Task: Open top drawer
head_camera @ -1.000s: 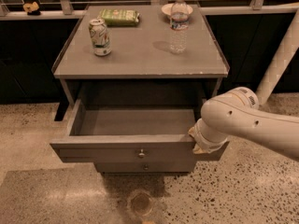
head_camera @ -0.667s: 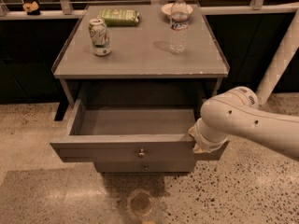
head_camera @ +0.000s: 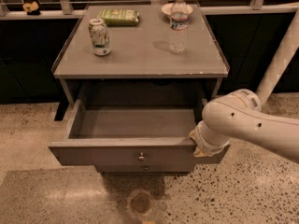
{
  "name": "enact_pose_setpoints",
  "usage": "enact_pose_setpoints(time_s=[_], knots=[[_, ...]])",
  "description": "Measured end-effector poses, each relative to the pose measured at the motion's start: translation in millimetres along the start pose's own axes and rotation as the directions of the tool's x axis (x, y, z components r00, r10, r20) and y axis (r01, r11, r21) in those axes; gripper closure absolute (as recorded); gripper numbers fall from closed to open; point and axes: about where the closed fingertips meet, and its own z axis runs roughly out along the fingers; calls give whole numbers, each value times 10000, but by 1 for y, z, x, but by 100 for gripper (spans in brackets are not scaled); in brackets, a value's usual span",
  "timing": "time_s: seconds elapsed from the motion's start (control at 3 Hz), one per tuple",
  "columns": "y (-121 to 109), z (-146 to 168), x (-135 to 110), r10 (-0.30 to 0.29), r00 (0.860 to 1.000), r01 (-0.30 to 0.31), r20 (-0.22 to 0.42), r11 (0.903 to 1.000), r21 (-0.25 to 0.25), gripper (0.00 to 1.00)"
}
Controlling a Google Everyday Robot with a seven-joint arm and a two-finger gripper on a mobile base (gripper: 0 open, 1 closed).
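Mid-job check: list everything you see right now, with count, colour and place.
top drawer: one, grey, pulled out of cabinet
round knob: one, metal, centre of drawer front
cabinet: one, grey, middle of view
soda can: one, white-green, cabinet top left
snack packet: one, green, top back left
water bottle: one, clear, top right
bowl: one, pale, behind the bottle
arm: one, white, right of drawer
gripper: one, pale, at drawer's right front corner
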Motion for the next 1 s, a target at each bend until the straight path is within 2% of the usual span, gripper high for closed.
enact_pose_setpoints(time_s=[0.33, 0.67, 1.0], knots=[[6, 3, 1, -105, 9999, 104, -13, 9992, -395, 100], [6, 2, 1, -105, 9999, 105, -13, 9992, -396, 100], [15, 2, 1, -149, 9999, 154, 64, 9971, -750, 100]])
